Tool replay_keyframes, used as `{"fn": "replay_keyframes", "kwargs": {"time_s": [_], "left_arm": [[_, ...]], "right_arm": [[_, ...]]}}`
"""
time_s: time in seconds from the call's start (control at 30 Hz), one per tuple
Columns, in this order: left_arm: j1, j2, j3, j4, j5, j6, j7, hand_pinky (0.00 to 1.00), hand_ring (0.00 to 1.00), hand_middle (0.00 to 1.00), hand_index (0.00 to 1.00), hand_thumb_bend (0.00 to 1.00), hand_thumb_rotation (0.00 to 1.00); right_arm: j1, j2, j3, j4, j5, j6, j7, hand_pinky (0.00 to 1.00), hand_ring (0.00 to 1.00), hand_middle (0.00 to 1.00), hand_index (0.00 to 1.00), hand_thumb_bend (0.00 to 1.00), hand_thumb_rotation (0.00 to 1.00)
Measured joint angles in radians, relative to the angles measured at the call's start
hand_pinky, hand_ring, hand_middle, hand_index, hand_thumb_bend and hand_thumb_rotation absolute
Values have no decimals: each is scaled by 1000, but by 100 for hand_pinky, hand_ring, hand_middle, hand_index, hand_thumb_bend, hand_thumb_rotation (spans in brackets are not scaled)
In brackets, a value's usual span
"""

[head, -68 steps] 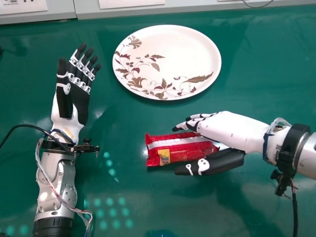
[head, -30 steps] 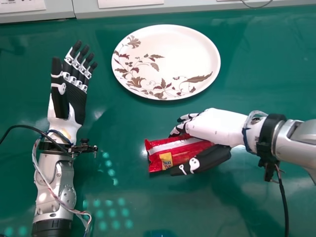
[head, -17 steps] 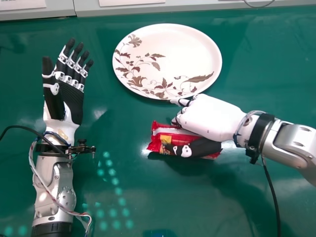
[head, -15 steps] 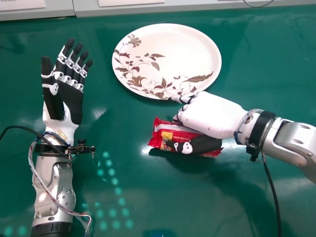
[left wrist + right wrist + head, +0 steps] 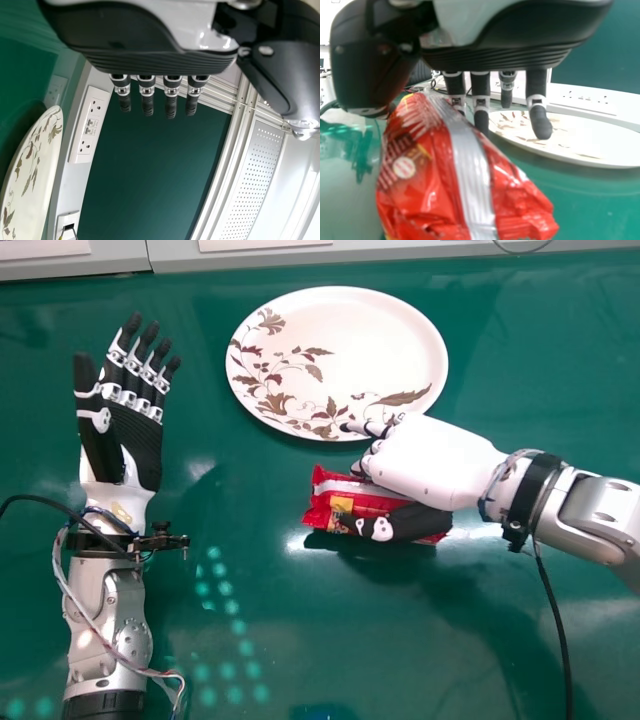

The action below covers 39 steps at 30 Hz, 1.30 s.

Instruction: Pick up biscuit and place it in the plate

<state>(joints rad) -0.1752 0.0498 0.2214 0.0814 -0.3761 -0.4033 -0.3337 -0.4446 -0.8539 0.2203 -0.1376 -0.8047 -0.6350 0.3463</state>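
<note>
And there's the pinch: biscuit packet caught in the right hand, thumb along the near side, fingers towards the far side, a narrow hold round the wrapper. Sits just short of the plate, on its near side, over the table. Probably just off the surface, going by the dark shadow beneath, but hard to be certain.

Looks light, an easy carry. Glossy red film, likely slippery, with a crinkled end apt to fold; inside, presumably stiff, brittle biscuits, quick to crack under a hard squeeze. Best held round the solid middle, across the width, away from that flimsy end, with just enough pressure to stop a slide. Pokes out past the thumb tip, so could swivel or droop there.

Over to the plate: white, broad, shallow, brown leaves round one side, low rim to clear. Packet not in it yet. One fingertip right by the near rim; touching or apart, cannot tell. About halfway, by the look of it. Calls for a modest lift, a forward carry over the rim, then a gentle lowering and release near the middle.

Left hand idle on the left, fingers straight, holding nothing.
</note>
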Motion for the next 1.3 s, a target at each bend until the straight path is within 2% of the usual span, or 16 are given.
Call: {"fn": "replay_keyframes", "kwargs": {"time_s": [0.23,0.63,0.77,0.97,1.17,1.3], "left_arm": [[1,0,2,-1,-14,0,-6,100,100,100,100,100,77],[3,2,1,-4,-17,1,-8,100,100,100,100,100,77],[4,2,-1,-8,-15,3,-8,100,100,100,100,100,77],[8,2,-8,-13,1,5,-8,100,100,100,100,100,79],[12,2,-12,-19,4,5,-9,100,100,100,100,100,78],[13,3,-16,-25,3,5,-19,100,100,100,100,100,78]], "right_arm": [[22,29,-31,-42,15,36,3,8,41,43,49,51,0],[65,52,-103,-211,156,153,94,10,42,46,49,51,0],[51,48,-129,-239,165,154,109,10,42,47,49,51,0],[-65,47,-150,-168,163,149,99,9,40,46,50,51,0],[-262,57,-117,21,100,156,84,9,39,47,50,51,0],[-394,70,-75,180,37,146,33,8,39,47,50,51,0]]}}
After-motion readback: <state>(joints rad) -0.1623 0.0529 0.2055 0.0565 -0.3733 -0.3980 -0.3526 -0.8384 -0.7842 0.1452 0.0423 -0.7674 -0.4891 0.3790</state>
